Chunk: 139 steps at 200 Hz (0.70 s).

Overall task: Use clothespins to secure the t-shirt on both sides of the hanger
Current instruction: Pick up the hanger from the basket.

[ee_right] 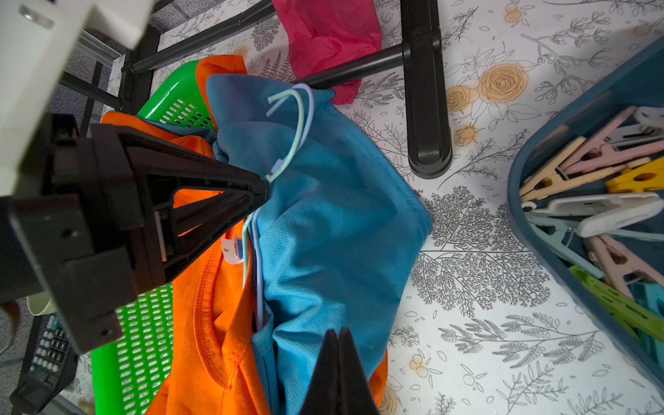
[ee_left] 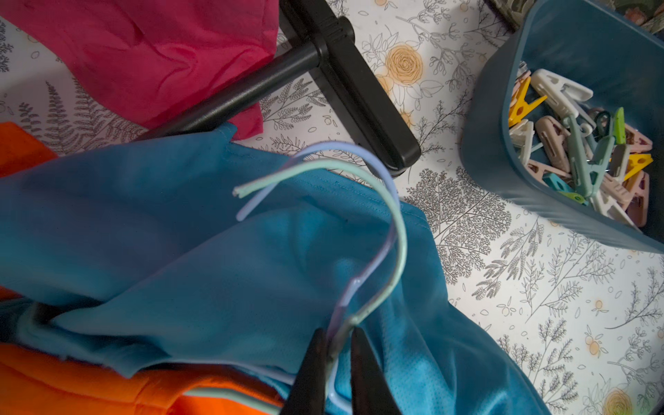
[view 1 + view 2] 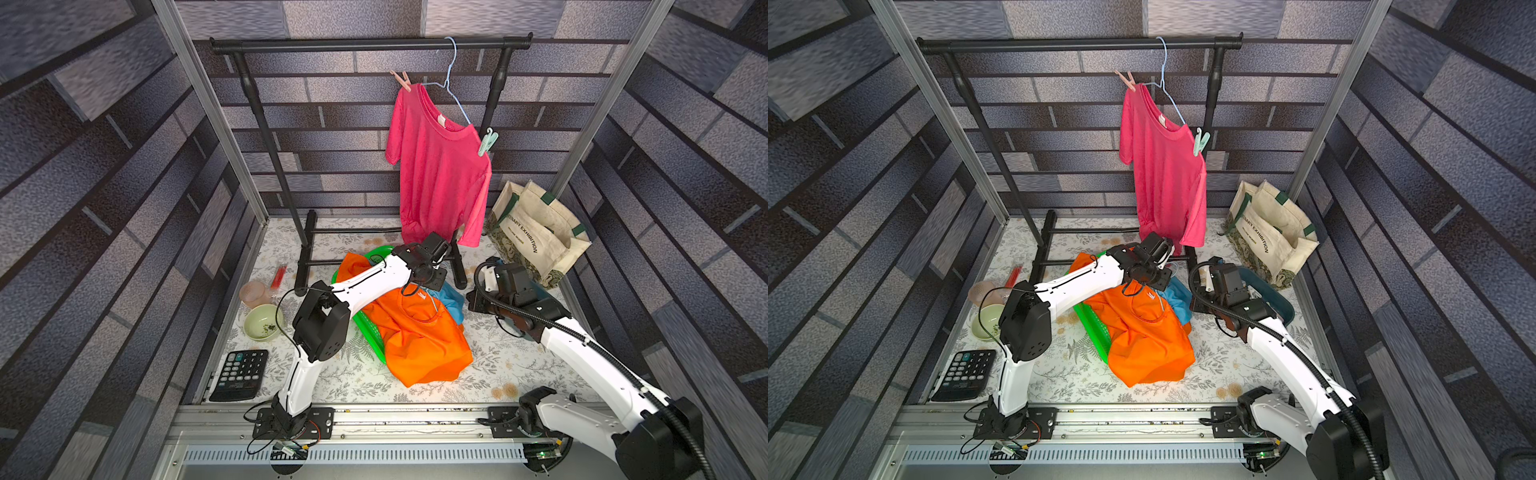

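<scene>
Left jaws clamp the twin hanger necks (image 2: 350,293), likely for lifting the blue t-shirt (image 2: 215,269); right jaws rest together, empty.

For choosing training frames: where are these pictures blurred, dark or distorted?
Both top views: wide-angle, so the aluminium frame posts splay. Left wrist view: the left tool, clamping pastel wire hangers, is dark and soft near the lens; the blue mesh t-shirt is dim. Right wrist view: the pastel plastic clothespins are out of focus.

"EXHIBITION" on the canvas tote bag (image 3: 536,237); size "S" on the orange shirt's neck label (image 1: 230,251).
</scene>
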Each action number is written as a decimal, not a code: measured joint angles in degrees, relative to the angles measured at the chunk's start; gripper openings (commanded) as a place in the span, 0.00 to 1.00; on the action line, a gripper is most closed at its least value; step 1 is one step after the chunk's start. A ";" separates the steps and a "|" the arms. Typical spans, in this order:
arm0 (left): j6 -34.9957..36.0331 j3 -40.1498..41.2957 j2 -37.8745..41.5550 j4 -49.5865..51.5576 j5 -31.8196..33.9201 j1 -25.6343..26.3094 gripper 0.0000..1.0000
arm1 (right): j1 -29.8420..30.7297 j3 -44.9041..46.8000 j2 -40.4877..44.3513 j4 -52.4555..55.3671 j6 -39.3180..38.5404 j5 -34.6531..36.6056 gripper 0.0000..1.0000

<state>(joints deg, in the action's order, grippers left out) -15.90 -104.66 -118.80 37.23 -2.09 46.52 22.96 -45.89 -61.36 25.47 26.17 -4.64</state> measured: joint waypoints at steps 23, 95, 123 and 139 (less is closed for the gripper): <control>0.04 -0.76 -0.22 0.15 0.55 0.00 0.07 | 0.00 0.00 -0.09 -0.02 0.00 -0.22 0.03; 0.02 2.05 3.93 0.90 4.52 -1.07 0.00 | 0.00 0.00 -0.02 0.02 0.00 -0.39 0.04; -0.17 8.00 13.00 -0.46 5.81 -2.12 0.09 | -0.02 0.00 0.00 0.00 -0.04 -2.47 0.11; -0.42 10.01 17.46 -1.38 5.66 -2.51 0.38 | -0.02 -0.07 -0.35 -0.57 -0.04 -5.92 0.12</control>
<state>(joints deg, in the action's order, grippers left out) -16.32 -94.65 -101.34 35.86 3.57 44.01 22.94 -45.95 -61.71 24.91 26.13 -10.57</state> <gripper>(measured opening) 0.202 0.113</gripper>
